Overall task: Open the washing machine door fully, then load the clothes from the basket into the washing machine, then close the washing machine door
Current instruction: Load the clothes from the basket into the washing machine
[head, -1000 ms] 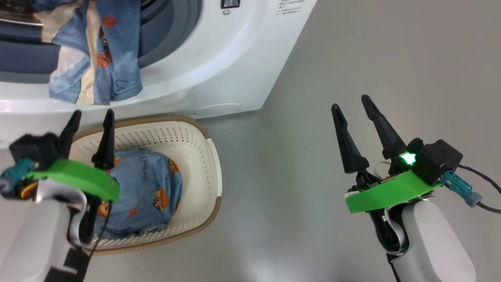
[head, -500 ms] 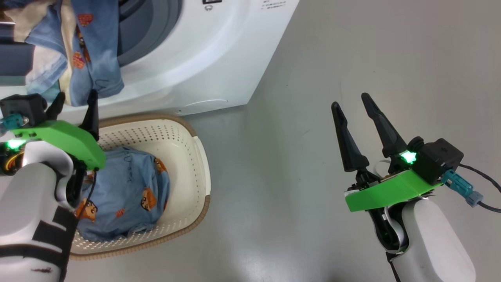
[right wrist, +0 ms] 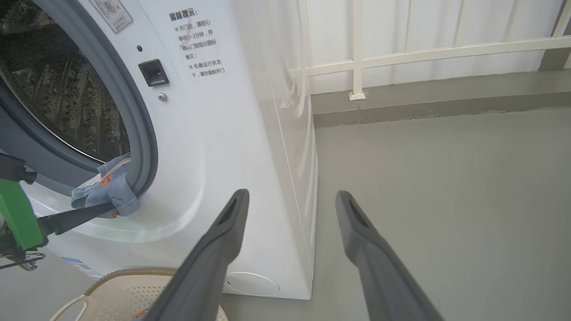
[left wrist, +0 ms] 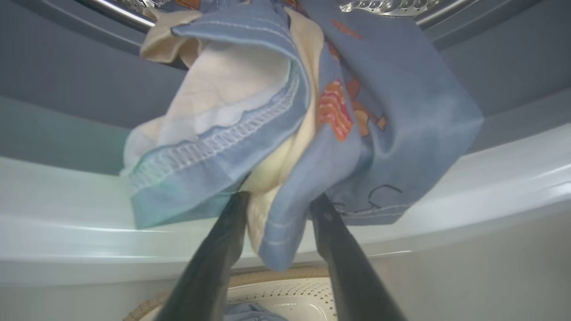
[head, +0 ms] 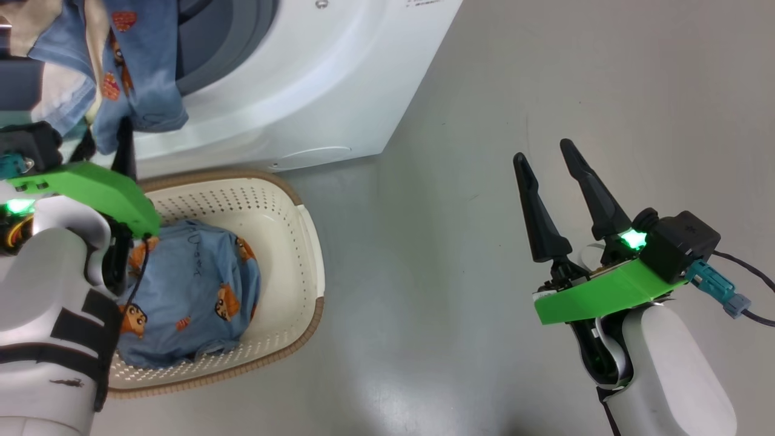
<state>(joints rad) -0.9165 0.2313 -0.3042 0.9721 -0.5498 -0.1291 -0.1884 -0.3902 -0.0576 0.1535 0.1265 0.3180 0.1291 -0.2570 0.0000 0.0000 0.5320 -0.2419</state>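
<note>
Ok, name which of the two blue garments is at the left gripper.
The garment draped out of the washing machine: its hem hangs between the fingers of the left gripper. The other garment lies in the basket.

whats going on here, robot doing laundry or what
Yes, a robot is loading a washer. One blue garment hangs over the lip of the washer's mouth, partly in and partly out. The left claw has a finger on each side of its dangling fold; whether it has clamped isn't clear. A second blue garment lies in the basket on the floor in front of the washer. The right claw hangs open over bare floor, holding nothing.
</note>
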